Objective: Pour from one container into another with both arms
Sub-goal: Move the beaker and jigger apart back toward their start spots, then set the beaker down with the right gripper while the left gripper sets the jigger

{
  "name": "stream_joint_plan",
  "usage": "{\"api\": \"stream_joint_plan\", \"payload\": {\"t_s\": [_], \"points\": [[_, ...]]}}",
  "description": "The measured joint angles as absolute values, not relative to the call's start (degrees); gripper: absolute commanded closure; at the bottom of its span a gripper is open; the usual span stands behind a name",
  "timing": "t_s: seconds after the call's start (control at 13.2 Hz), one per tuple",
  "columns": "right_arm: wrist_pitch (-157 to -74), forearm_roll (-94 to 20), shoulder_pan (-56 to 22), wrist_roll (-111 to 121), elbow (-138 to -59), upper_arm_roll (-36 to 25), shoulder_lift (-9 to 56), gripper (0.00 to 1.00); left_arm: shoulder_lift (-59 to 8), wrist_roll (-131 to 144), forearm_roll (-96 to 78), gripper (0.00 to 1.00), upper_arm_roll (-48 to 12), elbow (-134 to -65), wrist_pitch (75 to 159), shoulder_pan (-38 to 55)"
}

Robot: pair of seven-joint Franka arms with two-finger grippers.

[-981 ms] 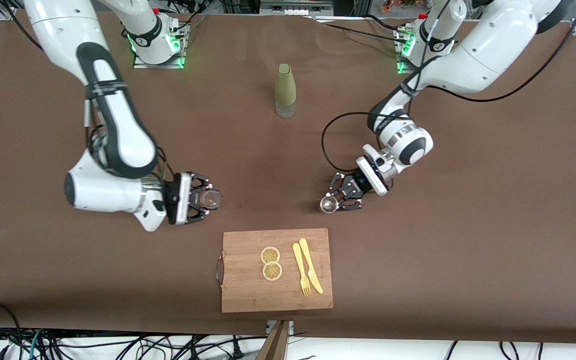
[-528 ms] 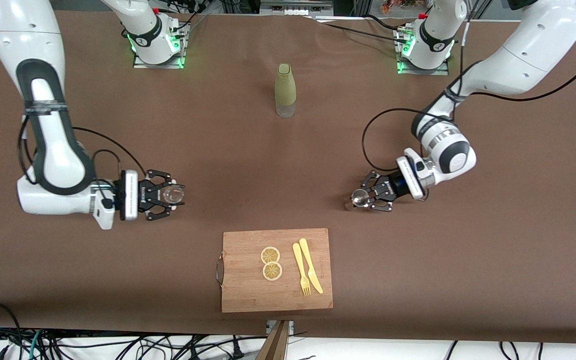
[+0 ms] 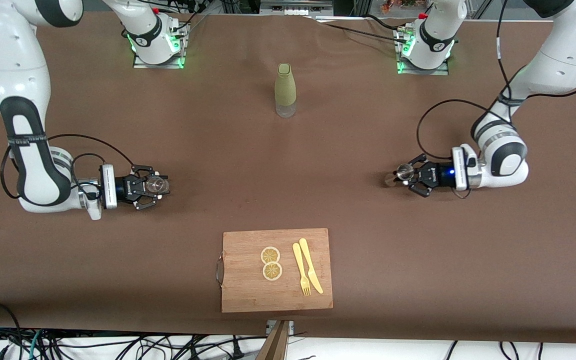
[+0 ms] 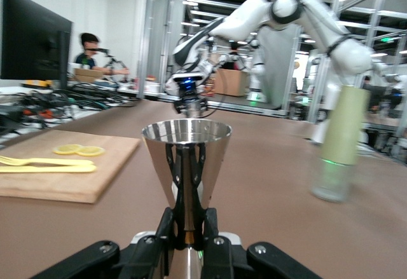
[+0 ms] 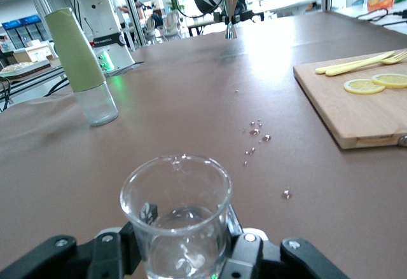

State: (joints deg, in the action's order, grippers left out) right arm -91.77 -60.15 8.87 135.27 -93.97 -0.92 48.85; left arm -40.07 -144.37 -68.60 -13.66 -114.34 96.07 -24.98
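I see left pincer (image 3: 404, 174) clamped on upright metal jigger (image 4: 186, 158), mouth up | right pincer (image 3: 157, 185) clamped on upright glass (image 5: 176, 212), mouth up

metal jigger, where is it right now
The metal jigger is upright in the left hand, toward the left arm's end of the table, well apart from the cutting board.

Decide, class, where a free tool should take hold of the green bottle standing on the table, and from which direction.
Grip the green bottle around its straight green body, above the clear base and below the narrowing neck, coming in level from the side. It stands upright and alone on the table, so a sideways approach looks open. The tapered top would likely slip. Both tools are busy: left tool holds the metal cup, right tool the glass.
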Motion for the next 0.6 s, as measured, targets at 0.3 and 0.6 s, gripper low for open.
{"api": "stream_joint_plan", "payload": {"t_s": [0.3, 0.6], "points": [[-92.32, -60.97, 9.66, 140.26, -93.36, -2.86, 50.56, 0.56, -39.81, -144.41, -56.56, 1.0, -6.4, -112.64, 89.73, -26.71], [-98.03, -60.99, 9.28, 142.07, -93.19, -3.11, 50.23, 0.52, -40.24, -146.42, -49.92, 1.0, -3.43, -110.23, 88.3, -27.9]]}}
